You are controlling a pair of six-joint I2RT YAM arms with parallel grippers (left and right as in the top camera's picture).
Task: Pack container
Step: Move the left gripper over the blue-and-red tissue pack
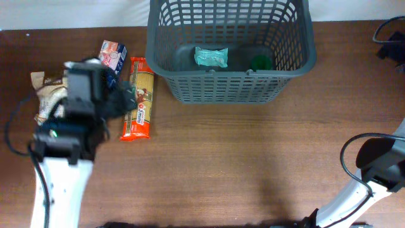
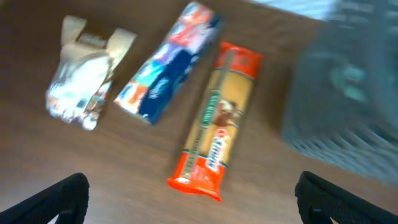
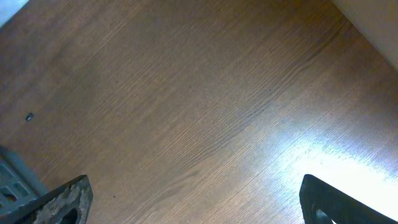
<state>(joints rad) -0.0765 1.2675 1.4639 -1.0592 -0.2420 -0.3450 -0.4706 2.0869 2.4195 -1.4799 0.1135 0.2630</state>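
Overhead view first, biggest stuff down. One brown wood worktop [image 1: 253,164] fills pretty much the whole shot. One container [image 1: 221,85], the dark grey slotted basket, sits at the far edge near the middle, and its back rim is cut off by the top of the frame.

Two arms. The left arm [image 1: 60,177] reaches up from the bottom, left of the container. The right arm [image 1: 373,171] is down in the corner, well right of the container and chopped off by the frame edge.

Three packets lie on the worktop left of the container:
- an orange spaghetti pack [image 1: 138,98], just beside the container's left wall
- a blue and white box [image 1: 112,56] further left, partly under the arm
- a crinkly pale bag [image 1: 45,92], furthest left and also half covered

Two things are inside the container: a teal packet [image 1: 210,57] and something green [image 1: 261,61] that I can't make out.

Left wrist view is blurry, but the left claw [image 2: 199,202] is spread wide and holds nothing, with the three packets lying beyond it. The right claw [image 3: 193,202] is just as wide, with only bare wood between its tips.
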